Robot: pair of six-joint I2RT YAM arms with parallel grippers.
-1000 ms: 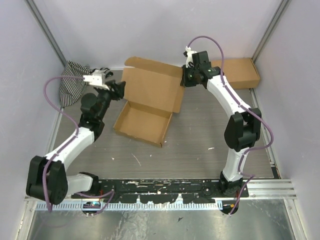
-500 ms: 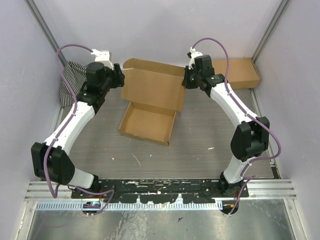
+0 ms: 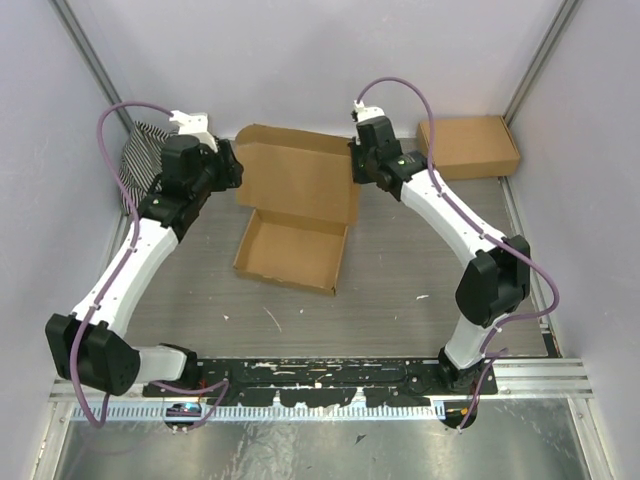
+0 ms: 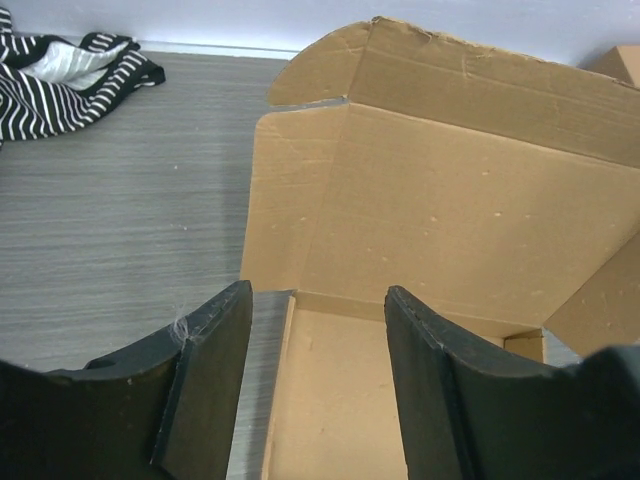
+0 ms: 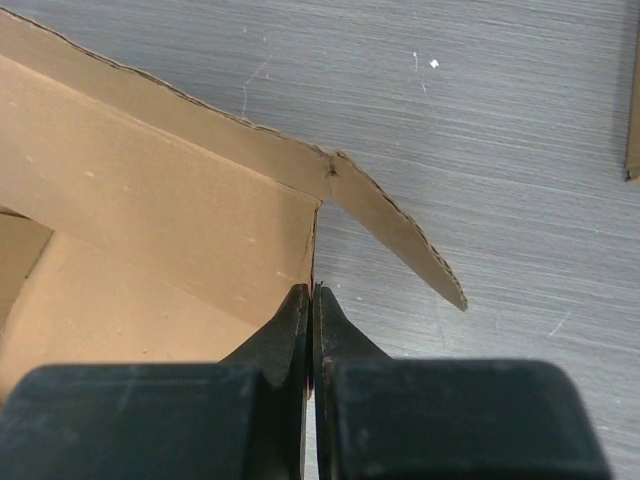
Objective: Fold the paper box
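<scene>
The paper box (image 3: 290, 250) is a brown cardboard tray in the middle of the table, with its lid (image 3: 300, 180) raised behind it. My left gripper (image 3: 232, 172) is open at the lid's left edge; in the left wrist view the tray's left wall shows between its fingers (image 4: 318, 295), well below them, and the box (image 4: 440, 200) fills most of the view. My right gripper (image 3: 355, 165) is shut on the lid's right edge. In the right wrist view its jaws (image 5: 313, 290) pinch the thin cardboard edge of the box (image 5: 150, 200), and a side flap (image 5: 400, 235) sticks out to the right.
A ready-assembled brown cardboard box (image 3: 468, 146) lies at the back right; its edge shows in the right wrist view (image 5: 632, 100). A black-and-white striped cloth (image 3: 140, 160) lies at the back left and shows in the left wrist view (image 4: 60, 75). Walls close in on three sides.
Both grippers have moved a little left. The box has slid a little left and its lid stands more upright. The left arm is still beside the lid's left edge.
</scene>
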